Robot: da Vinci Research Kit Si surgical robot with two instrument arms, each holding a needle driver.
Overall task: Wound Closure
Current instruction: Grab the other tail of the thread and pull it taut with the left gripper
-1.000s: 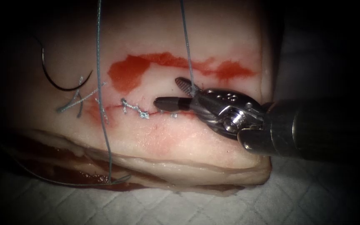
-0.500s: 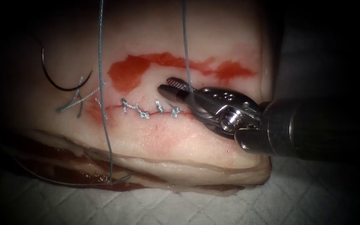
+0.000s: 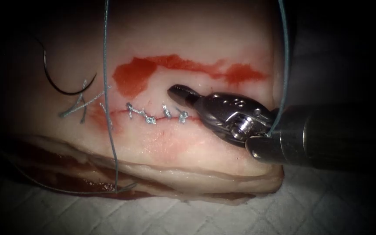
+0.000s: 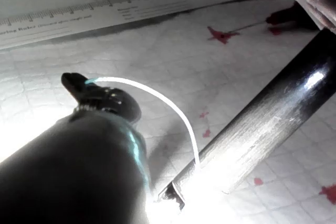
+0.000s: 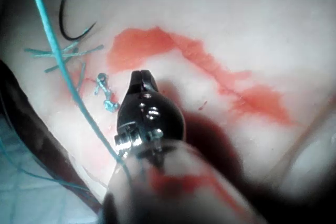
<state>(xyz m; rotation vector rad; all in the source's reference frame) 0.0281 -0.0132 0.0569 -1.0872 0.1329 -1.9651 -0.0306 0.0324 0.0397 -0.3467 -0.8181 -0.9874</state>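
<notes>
Your right tool (image 3: 175, 90) is sitting over the tissue (image 3: 188, 148) just past centre toward 3 o'clock in the endoscope view. Its jaws are together and gripping nothing. Half a second ago they were standing apart with the thread (image 3: 285, 65) running between them. Now that strand is hanging out at 3 o'clock, dropping from the top edge onto the tool's wrist joint.

In the right wrist view the same tool (image 5: 142, 77) is pointing at the red fluid (image 5: 139, 48), tip closed.

Your left tool (image 4: 73, 81) is showing in its own wrist view. Its jaws are clamping the thread (image 4: 157, 95) at the tip, and the strand is arcing over to the end of the right arm's shaft (image 4: 273, 119). A ruler (image 4: 131, 3) is lying on the cloth behind it.

The needle (image 3: 62, 85) is lying loose on the tissue at 9 o'clock, beyond the left end of the cut. Neither tool is holding it, and I can't tell whether its point is sitting in the tissue. Cut ends of thread (image 3: 77, 106) are lying just below it.

The stitches (image 3: 151, 117) are running along the cut near centre, just left of your right tool's tip. The red fluid (image 3: 133, 76) is smearing the tissue above the cut, toward 12 o'clock.

A second strand (image 3: 105, 65) is hanging from the top edge at 11 o'clock. It is crossing the left part of the cut and ending at the tissue's lower edge at 7 o'clock. The white cloth (image 3: 318, 204) is showing under the tissue at 5 o'clock.
</notes>
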